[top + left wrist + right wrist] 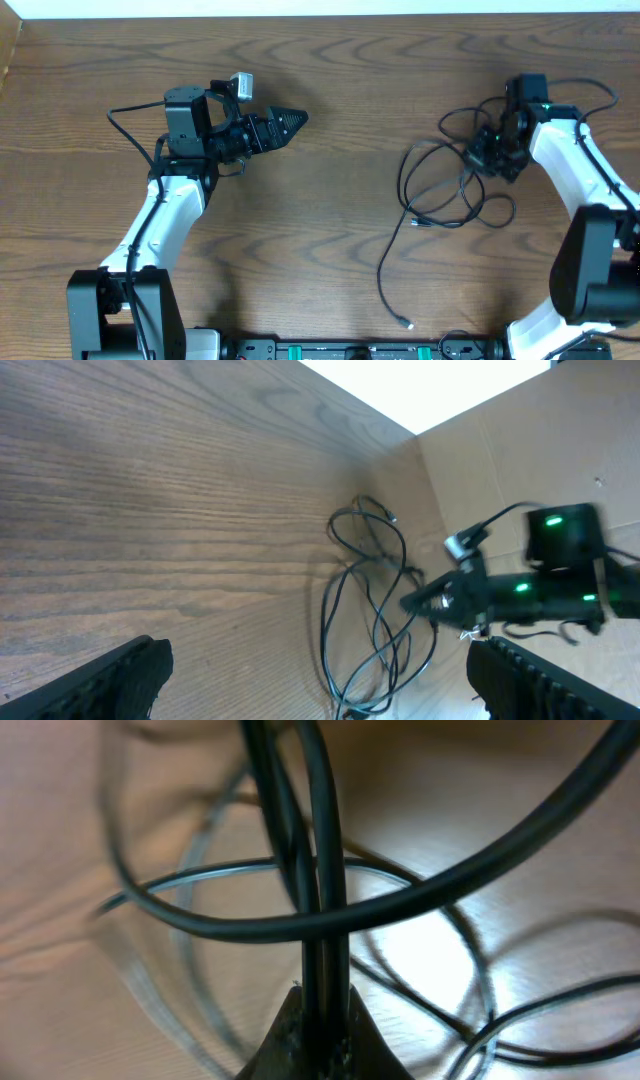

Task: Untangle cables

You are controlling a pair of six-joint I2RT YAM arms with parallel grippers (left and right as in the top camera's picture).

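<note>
**Right gripper pinches a tangle of black cables; left gripper waits open, well apart**

Overhead view of a wood-grain table (330, 60) with two white and black robot arms reaching in from the near edge.

The cables (440, 190) lie on the right half of the table as a loose nest of thin black loops that cross one another. One strand leaves the nest and curves toward the near edge, ending in a small plug (408, 325). A second small plug end (418, 222) lies at the lower left of the loops.

The right gripper (483, 158) is down at the upper right edge of the tangle. Its wrist camera shows the jaws closed tight on two black strands that run side by side straight up from between the fingertips (300, 1035). A thicker black loop crosses in front of those two strands, and more loops lie blurred on the table behind.

The left gripper (298, 120) is over the left half of the table, pointing right toward the tangle and well apart from it. Its jaws stand wide and hold nothing. In its wrist camera, the two dark fingers sit at the bottom corners, with the cables and the right arm seen between them across the table.
</note>
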